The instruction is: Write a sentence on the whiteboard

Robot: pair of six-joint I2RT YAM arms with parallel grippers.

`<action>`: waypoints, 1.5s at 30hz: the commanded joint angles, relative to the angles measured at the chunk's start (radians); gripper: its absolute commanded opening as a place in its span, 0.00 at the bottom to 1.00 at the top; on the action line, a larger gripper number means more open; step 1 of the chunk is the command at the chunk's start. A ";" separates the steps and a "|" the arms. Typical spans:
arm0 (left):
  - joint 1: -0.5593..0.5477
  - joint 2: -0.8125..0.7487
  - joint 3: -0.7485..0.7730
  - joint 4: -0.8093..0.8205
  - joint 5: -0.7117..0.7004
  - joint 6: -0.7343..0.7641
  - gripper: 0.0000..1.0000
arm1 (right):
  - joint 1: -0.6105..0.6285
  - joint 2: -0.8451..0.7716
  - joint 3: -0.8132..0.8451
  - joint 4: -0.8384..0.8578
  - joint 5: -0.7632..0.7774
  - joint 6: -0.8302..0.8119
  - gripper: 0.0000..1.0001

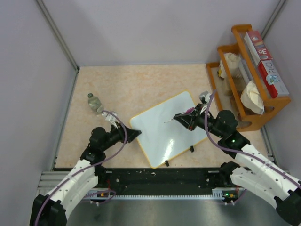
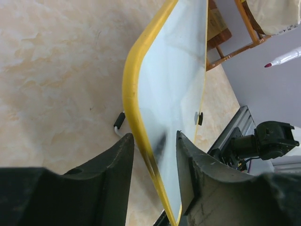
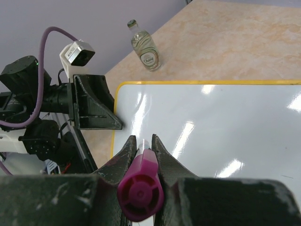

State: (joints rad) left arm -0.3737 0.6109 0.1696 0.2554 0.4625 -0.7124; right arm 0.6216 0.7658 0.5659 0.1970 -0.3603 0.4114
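The whiteboard (image 1: 169,132) lies tilted on the table, glossy white with a yellow rim. It also shows in the left wrist view (image 2: 174,84) and the right wrist view (image 3: 225,127). I see no sentence on it. My left gripper (image 1: 136,135) is at its left corner, and its jaws (image 2: 155,146) stand apart astride the rim with a gap on each side. My right gripper (image 1: 181,117) is shut (image 3: 144,141) on a marker (image 3: 141,188) with a purple-pink end and white barrel. The marker tip (image 2: 268,65) points over the board's middle and looks lifted off it.
A small clear bottle (image 1: 95,103) stands left of the board, behind the left gripper. A wooden rack (image 1: 249,75) with boxes and bags stands at the back right. Two black clips (image 1: 191,149) sit on the board's near edge. Walls enclose the table.
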 commanded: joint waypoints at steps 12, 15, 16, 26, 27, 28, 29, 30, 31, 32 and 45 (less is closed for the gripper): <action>0.024 0.119 0.057 0.081 0.116 0.154 0.00 | 0.010 -0.003 0.020 0.065 -0.006 -0.028 0.00; 0.045 0.144 0.076 0.024 0.146 0.197 0.00 | 0.013 0.013 0.020 0.090 -0.009 -0.034 0.00; 0.061 0.150 0.080 0.010 0.163 0.206 0.00 | 0.016 0.018 0.020 0.097 -0.009 -0.039 0.00; 0.113 0.179 0.067 -0.028 0.211 0.268 0.00 | 0.176 0.136 0.058 0.200 0.156 -0.129 0.00; 0.113 0.179 0.064 -0.028 0.208 0.269 0.00 | 0.190 0.147 0.063 0.209 0.173 -0.134 0.00; 0.114 0.179 0.062 -0.027 0.206 0.271 0.00 | 0.202 0.158 0.074 0.226 0.207 -0.146 0.00; 0.114 0.176 0.054 -0.025 0.203 0.271 0.00 | 0.233 0.179 0.080 0.234 0.228 -0.152 0.00; 0.114 0.171 0.051 -0.024 0.200 0.271 0.00 | 0.245 0.188 0.086 0.243 0.245 -0.160 0.00; 0.114 0.168 0.048 -0.021 0.200 0.271 0.00 | 0.256 0.199 0.092 0.269 0.280 -0.169 0.00; 0.114 0.162 0.044 -0.019 0.202 0.271 0.00 | 0.276 0.219 0.097 0.280 0.293 -0.169 0.00; 0.116 0.159 0.042 -0.012 0.211 0.272 0.00 | 0.314 0.355 0.173 0.354 0.400 -0.169 0.00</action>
State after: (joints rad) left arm -0.2672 0.7555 0.2451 0.3164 0.7200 -0.6483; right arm 0.9188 1.0950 0.6727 0.4892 -0.0006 0.2497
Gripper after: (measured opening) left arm 0.057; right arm 0.099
